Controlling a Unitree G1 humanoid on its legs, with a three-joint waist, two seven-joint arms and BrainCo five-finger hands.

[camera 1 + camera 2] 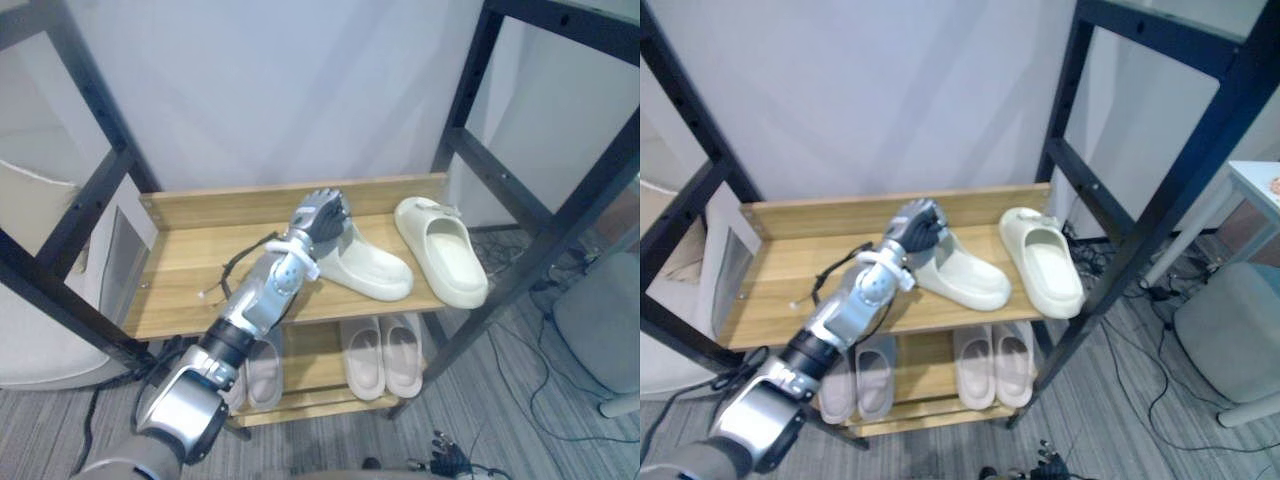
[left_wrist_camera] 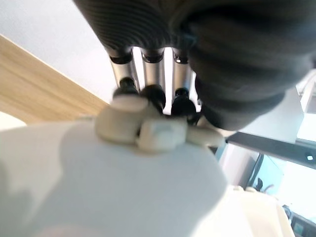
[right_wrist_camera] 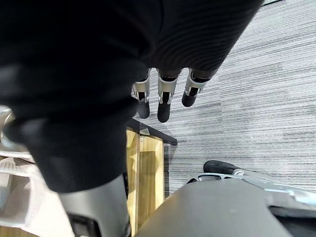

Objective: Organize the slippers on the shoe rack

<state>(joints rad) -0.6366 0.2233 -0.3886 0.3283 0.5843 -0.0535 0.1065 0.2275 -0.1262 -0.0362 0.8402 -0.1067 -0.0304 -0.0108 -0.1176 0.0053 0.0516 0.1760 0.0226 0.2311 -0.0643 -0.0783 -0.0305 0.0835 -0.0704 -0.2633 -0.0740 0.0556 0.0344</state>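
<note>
Cream slipper (image 1: 370,266) in left hand (image 1: 322,215), wooden shelf (image 1: 195,250)

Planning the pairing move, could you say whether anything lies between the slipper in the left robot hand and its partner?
Nothing visible: the left robot hand grips the slipper, and only bare shelf separates it from its partner.

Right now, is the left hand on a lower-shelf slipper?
No, the left hand grips a cream slipper on the upper shelf.

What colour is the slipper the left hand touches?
Cream-white; the slipper shows best in the left eye view.
</note>
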